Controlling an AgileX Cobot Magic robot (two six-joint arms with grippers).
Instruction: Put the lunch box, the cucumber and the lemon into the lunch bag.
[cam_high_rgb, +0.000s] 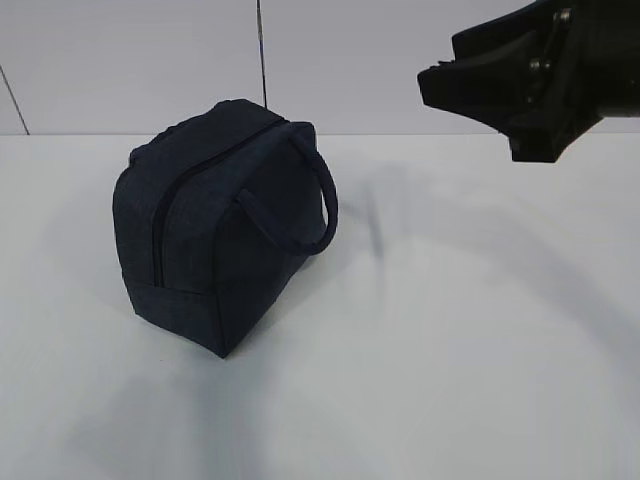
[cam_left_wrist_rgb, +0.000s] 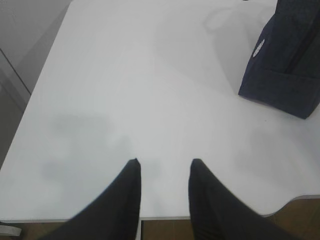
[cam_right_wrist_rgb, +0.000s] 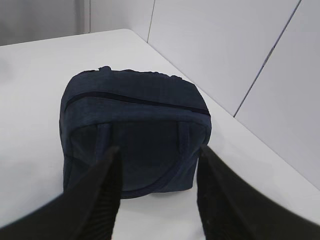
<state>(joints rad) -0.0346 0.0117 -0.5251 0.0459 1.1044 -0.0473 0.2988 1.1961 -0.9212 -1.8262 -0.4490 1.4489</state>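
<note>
One bag: lunch bag (cam_high_rgb: 215, 225), dark navy, left of centre in the exterior view, standing on the white table (cam_high_rgb: 450, 350); zipper line runs over its top and looks closed.
Bag handles: one loop clear in the exterior view, hanging on the bag's right face; a second cannot be made out there.
Bag in wrist views: upper right corner of the left wrist view, cut off by the frame, small white oval patch showing; middle of the right wrist view, whole, one handle loop facing the camera.
Two grippers: left gripper (cam_left_wrist_rgb: 164, 165) at bottom centre of its view, fingers apart with a moderate gap, nothing between them, over bare table, well apart from the bag.
Right gripper (cam_right_wrist_rgb: 159, 155): fingers spread wider, holding nothing, bag seen between them but beyond the tips, not touching.
Right gripper outside: dark bulk at upper right of the exterior view, cut off by the frame, fingers hard to make out.
Left arm: not visible in the exterior view.
</note>
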